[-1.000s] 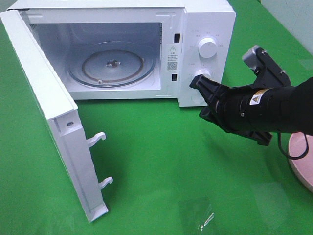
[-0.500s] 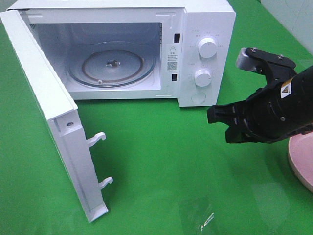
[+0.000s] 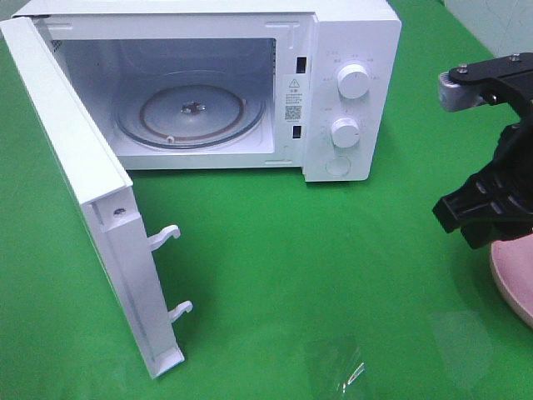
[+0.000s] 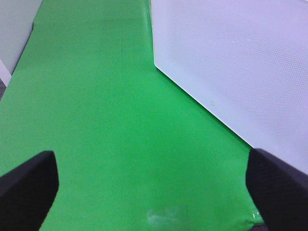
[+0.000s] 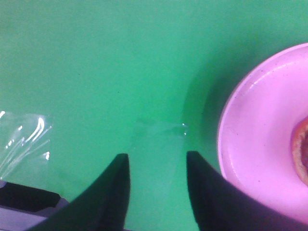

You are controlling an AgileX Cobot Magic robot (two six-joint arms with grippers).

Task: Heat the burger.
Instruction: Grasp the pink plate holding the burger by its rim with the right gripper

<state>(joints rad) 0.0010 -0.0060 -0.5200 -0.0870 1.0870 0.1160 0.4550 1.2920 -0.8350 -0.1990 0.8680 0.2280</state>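
Only a thin orange-brown edge of the burger [image 5: 302,150] shows in the right wrist view, sitting on the pink plate [image 5: 255,144]. My right gripper [image 5: 156,156] hovers over green cloth just beside that plate, open, with nothing between its fingers. From the high camera the right gripper [image 3: 466,218] hangs at the right edge above the plate's rim [image 3: 512,279], and the burger is out of frame. The left gripper [image 4: 154,192] is open wide and empty over the cloth, next to the microwave door [image 4: 231,72].
The white microwave [image 3: 350,50] stands at the back with its door [image 3: 83,192] swung open to the left and a bare glass turntable [image 3: 191,112] inside. Two knobs sit on its right panel. A crinkled clear film [image 3: 341,367] lies on the green cloth near the front.
The right arm has pulled back from the front of the microwave's control panel to the right, toward the pink plate. Its jaws have gone from shut to open.
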